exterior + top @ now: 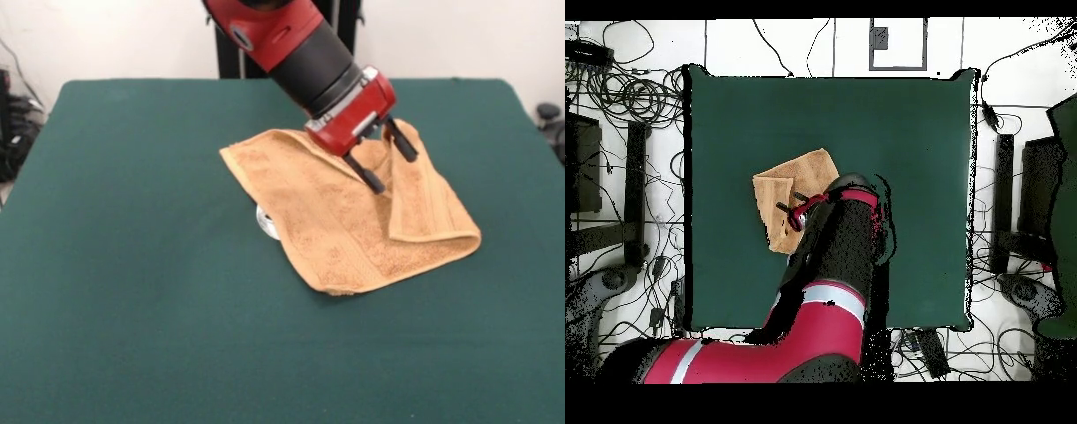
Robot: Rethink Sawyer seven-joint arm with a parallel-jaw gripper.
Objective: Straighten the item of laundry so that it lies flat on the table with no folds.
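Jaws (381, 159) stood apart, both black fingers (368, 173) angled down over the towel (353, 221) with nothing pinched between them — whether the tips touched the cloth could not be told. Carried on a red and black arm (300, 44) slanting down from the upper left in the front view. Golden-tan terry, looped and soft, roughly square, lay near the middle of the dark green felt bench (132, 309), its right side doubled over in a long fold. Peeking from under the left edge — a small, round, shiny white object (267, 221).
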